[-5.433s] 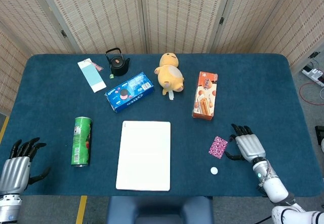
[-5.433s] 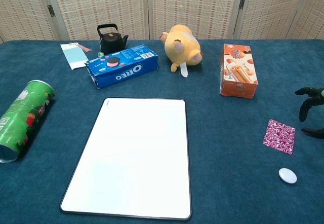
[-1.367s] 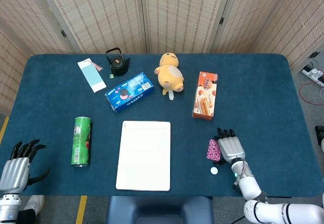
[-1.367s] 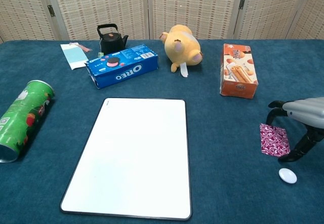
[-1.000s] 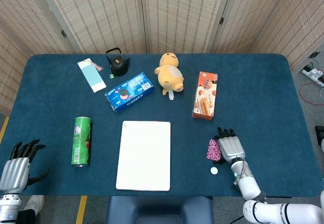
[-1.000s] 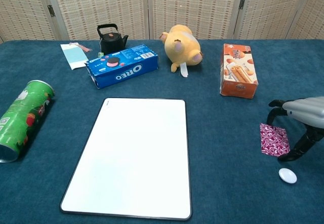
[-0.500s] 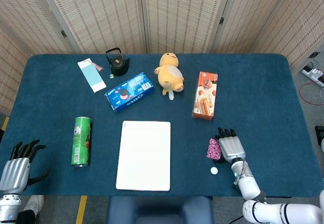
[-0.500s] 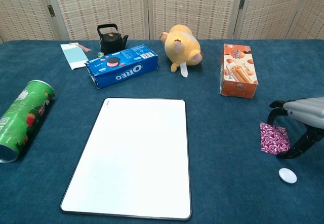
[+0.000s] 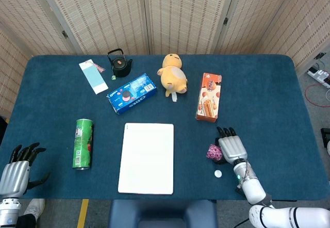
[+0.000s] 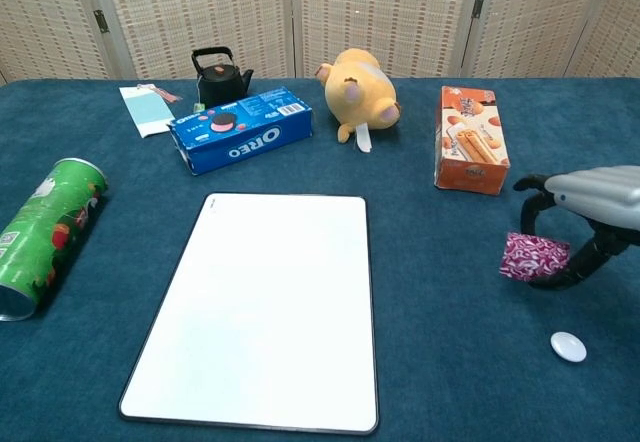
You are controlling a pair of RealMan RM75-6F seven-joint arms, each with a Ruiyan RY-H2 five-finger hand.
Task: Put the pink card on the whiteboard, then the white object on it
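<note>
The pink patterned card [image 10: 532, 257] is lifted off the blue cloth, pinched between the fingers and thumb of my right hand [image 10: 582, 214]; in the head view the pink card [image 9: 212, 151] shows just left of that right hand [image 9: 231, 148]. The small white round object [image 10: 568, 346] lies on the cloth below the hand, also visible as the white object [image 9: 218, 174]. The whiteboard [image 10: 264, 306] lies flat at the table's front centre, bare, seen also as the whiteboard [image 9: 147, 157]. My left hand [image 9: 18, 168] hangs at the front left corner, fingers apart, holding nothing.
A green chip can [image 10: 45, 233] lies left of the whiteboard. Behind it stand a blue Oreo box [image 10: 240, 128], a black teapot [image 10: 220, 75], a yellow plush toy [image 10: 360, 89], an orange snack box [image 10: 470, 153] and a light blue card [image 10: 146, 108].
My right hand has closed on the pink card, raised it off the cloth and shifted slightly left toward the whiteboard. The left hand has stayed put.
</note>
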